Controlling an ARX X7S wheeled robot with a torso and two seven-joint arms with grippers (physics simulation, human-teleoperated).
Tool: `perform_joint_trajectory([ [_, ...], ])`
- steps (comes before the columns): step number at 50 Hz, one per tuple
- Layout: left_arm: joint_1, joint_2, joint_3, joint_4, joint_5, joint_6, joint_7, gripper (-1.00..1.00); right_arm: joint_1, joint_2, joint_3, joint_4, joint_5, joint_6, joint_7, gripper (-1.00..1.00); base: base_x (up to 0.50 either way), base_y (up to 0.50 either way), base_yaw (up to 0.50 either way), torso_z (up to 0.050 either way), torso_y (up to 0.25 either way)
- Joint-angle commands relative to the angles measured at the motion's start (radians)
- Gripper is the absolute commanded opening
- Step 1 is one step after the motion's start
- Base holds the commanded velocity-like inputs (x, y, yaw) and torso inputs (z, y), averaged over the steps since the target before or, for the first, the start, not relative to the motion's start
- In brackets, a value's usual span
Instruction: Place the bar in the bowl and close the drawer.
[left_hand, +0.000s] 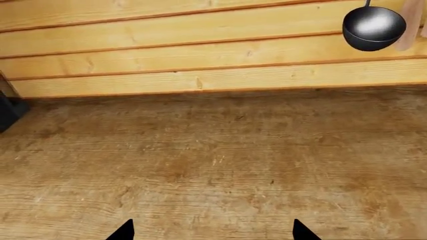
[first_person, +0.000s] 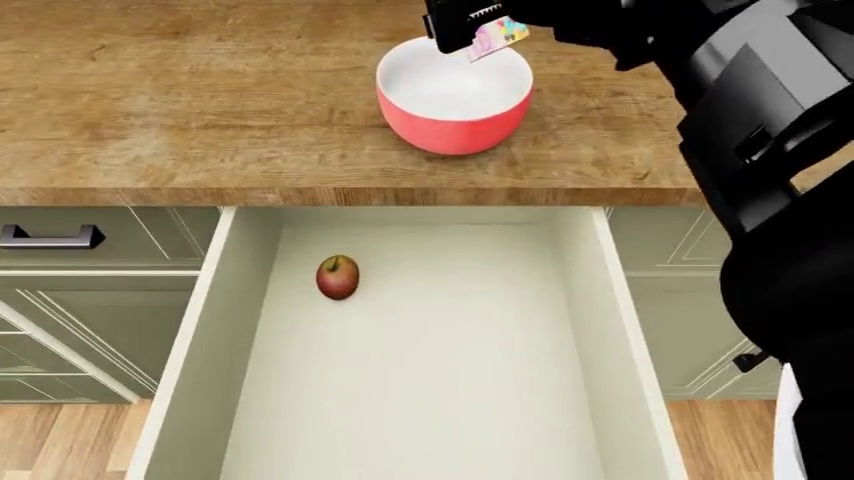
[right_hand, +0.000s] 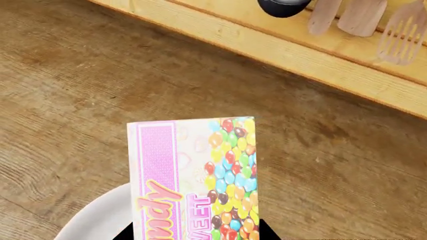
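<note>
I see my right gripper (first_person: 470, 38) clamped on one white confetti-dotted bar (first_person: 495, 38) above the far rim of one coral-red bowl (first_person: 454, 118) on the wooden countertop (first_person: 174, 100). One pale green drawer (first_person: 200, 330) stands open below the counter's front edge, holding one mango (first_person: 338, 277). My left gripper's (left_hand: 213, 232) fingertips sit apart, empty.

Right arm (first_person: 747, 90) enters from three o'clock, reaching toward twelve o'clock; right gripper (first_person: 470, 28) clamped on the bar (first_person: 494, 38). Left gripper (left_hand: 213, 231): only two fingertips (left_hand: 123, 231) visible, spread apart.
</note>
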Motion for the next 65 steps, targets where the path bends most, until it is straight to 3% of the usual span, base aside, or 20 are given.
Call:
perform_joint_trajectory([
  [1, 0.01, 0.004, -0.039, -0.001, 0.055, 0.003, 0.014, 1.0, -0.049, 0.0, -0.017, 0.0, 0.029, -0.064, 0.03, -1.0, 0.0, 0.0, 0.0, 0.0, 0.0],
  [56, 0.026, 0.026, -0.214, -0.001, 0.29, -0.001, 0.064, 1.0, -0.083, 0.0, -0.031, -0.005, 0.085, -0.171, 0.031, -1.0, 0.0, 0.0, 0.0, 0.0, -0.021],
  [57, 0.026, 0.026, -0.217, -0.001, 0.292, -0.001, 0.064, 1.0, -0.082, 0.0, -0.031, -0.005, 0.087, -0.174, 0.034, 1.0, 0.0, 0.0, 0.0, 0.0, 0.0],
  [65, 0.033, 0.029, -0.231, -0.001, 0.315, 0.001, 0.068, 1.0, -0.07, 0.0, -0.035, -0.002, 0.092, -0.19, 0.047, 1.0, 0.0, 0.0, 0.0, 0.0, 0.0],
])
